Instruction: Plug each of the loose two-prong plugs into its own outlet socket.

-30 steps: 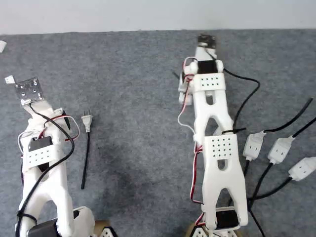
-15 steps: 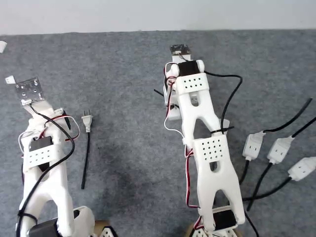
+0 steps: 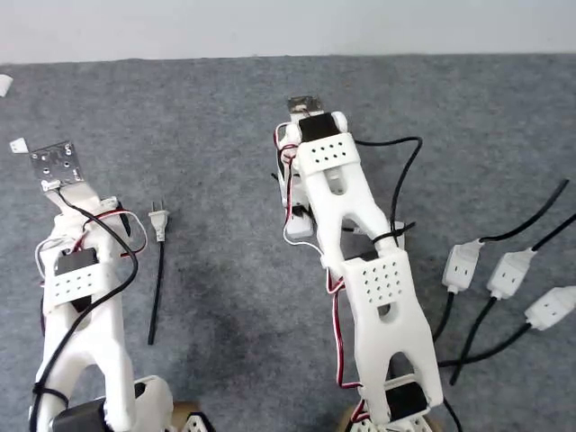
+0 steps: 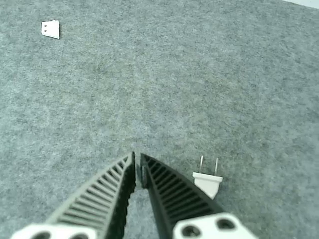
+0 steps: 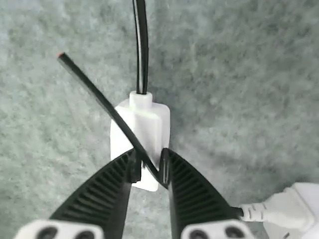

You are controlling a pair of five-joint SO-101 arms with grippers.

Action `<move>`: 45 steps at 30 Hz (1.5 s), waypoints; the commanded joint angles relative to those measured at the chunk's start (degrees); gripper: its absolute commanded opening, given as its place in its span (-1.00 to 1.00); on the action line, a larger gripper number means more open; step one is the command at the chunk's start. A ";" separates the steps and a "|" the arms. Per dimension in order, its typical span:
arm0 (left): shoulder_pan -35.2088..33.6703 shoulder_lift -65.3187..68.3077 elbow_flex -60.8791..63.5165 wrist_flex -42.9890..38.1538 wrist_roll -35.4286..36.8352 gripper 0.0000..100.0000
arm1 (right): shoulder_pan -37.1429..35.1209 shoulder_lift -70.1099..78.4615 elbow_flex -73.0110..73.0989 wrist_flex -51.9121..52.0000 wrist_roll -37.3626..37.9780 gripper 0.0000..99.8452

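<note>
Right jaws: clenched on a thin black cord (image 5: 107, 107). The pinch point sits right at the near edge of a white socket block (image 5: 139, 134) lying on the table (image 5: 239, 74). The cord's cut end (image 5: 60, 55) pokes out free past the block. Any plug head or prongs would be hidden under the jaws, so I can't tell if anything is seated. The block's own cable (image 5: 141, 45) runs straight away from the jaws. Another white body (image 5: 291, 209) with a cable lies near, off to one side; plug or socket, can't tell.

Left jaws: closed to a hairline slit, holding nothing, hovering over the table. The loose plug (image 4: 207, 181) lies flat just beside one jaw with its prongs pointing away. In the high view its cord (image 3: 157, 292) trails back toward the arm bases.

Three more outlet sockets (image 3: 513, 270) sit in a row at the table's right side, well apart from both jaws.

Risks, my read:
- The grip is on the cord, not a rigid body, so the plug can twist or the cord can slip under push force. Prongs would then miss the slots or bend.
- Nothing pins the socket block, so it will likely slide or pivot when pushed.
- The right arm (image 3: 360, 234) sits over the contact point in the high view, so misalignment is easy to miss.
- The black cord lies across the block and could snag and drag it.
- Left side: the jaws are shut and off to the side of the plug. Going down like this shoves it instead of straddling it, so open and recentre first.
</note>
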 commanded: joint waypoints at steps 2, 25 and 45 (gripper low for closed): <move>0.53 -1.14 -1.54 -1.49 -0.70 -0.98 | 0.84 -7.78 4.57 2.51 -1.85 -0.98; 4.66 -1.14 -0.04 -1.32 -5.10 -0.97 | -9.80 -54.20 72.62 -38.11 -3.96 -0.98; 4.84 -1.14 0.04 -1.32 -5.19 -0.97 | 16.66 -48.84 61.63 -32.48 -3.43 -0.91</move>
